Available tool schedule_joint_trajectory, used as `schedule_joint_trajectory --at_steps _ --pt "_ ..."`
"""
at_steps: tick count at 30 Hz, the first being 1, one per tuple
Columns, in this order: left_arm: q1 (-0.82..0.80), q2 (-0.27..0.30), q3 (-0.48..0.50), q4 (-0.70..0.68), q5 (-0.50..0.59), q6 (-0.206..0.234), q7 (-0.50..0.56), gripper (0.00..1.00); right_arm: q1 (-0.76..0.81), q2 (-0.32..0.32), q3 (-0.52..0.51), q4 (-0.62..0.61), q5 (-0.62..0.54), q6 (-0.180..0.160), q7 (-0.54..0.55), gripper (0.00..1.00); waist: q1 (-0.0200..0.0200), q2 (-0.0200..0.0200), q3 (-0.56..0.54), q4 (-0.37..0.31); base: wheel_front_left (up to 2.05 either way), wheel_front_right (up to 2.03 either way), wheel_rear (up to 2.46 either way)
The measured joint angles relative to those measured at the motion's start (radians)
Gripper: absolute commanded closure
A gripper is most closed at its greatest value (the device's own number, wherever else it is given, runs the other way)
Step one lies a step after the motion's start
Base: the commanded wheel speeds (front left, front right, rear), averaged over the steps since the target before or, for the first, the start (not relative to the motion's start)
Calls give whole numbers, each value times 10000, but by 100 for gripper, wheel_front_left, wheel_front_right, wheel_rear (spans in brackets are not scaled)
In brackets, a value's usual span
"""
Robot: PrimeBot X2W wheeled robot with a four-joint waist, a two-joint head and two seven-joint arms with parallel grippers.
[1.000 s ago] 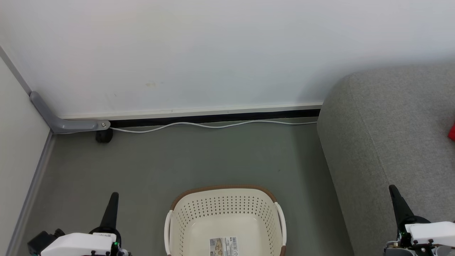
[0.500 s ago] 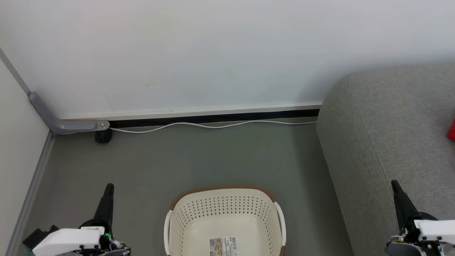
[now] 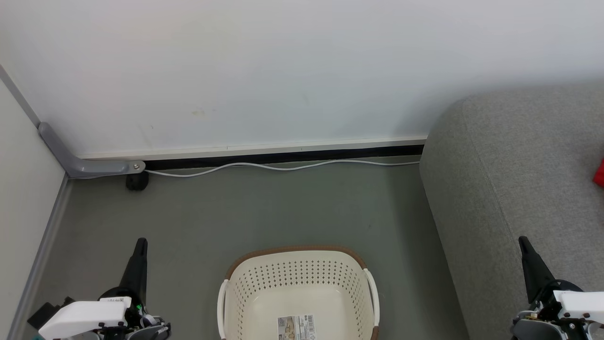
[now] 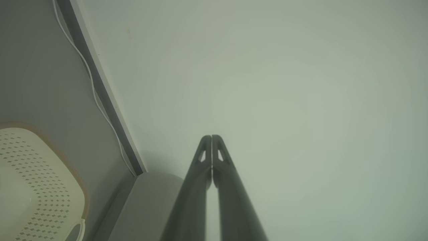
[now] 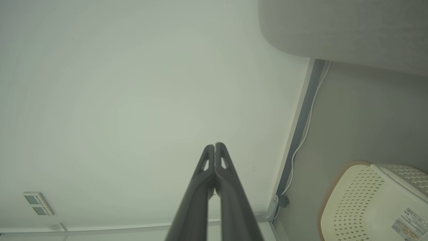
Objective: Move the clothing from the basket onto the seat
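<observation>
basket (image 3: 297,271): bottom centre of the head view, parked on the grey floor (image 3: 264,212), paper label (image 3: 296,327) on its bare inner bottom
clothing (image 3: 599,174): just a red sliver at the far right edge, lying on the seat
seat (image 3: 509,179): big grey sofa taking up the right side, near the basket, not touching it
left gripper (image 3: 140,243): lower left, fingers pressed together tip to tip, over the floor
right gripper (image 3: 523,242): lower right, fingers pressed together too, in front of the seat
cable (image 3: 283,166): white, snaking along the foot of the wall (image 3: 283,71), mid-frame
</observation>
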Motion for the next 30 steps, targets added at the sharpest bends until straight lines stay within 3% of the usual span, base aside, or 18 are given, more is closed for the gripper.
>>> schedule_joint_trajectory --at_steps 30 --pt "0 0 2 -2 0 0 0 100 -79 0 -2 -6 2 0 0 100 -1 0 0 0 0 0 0"
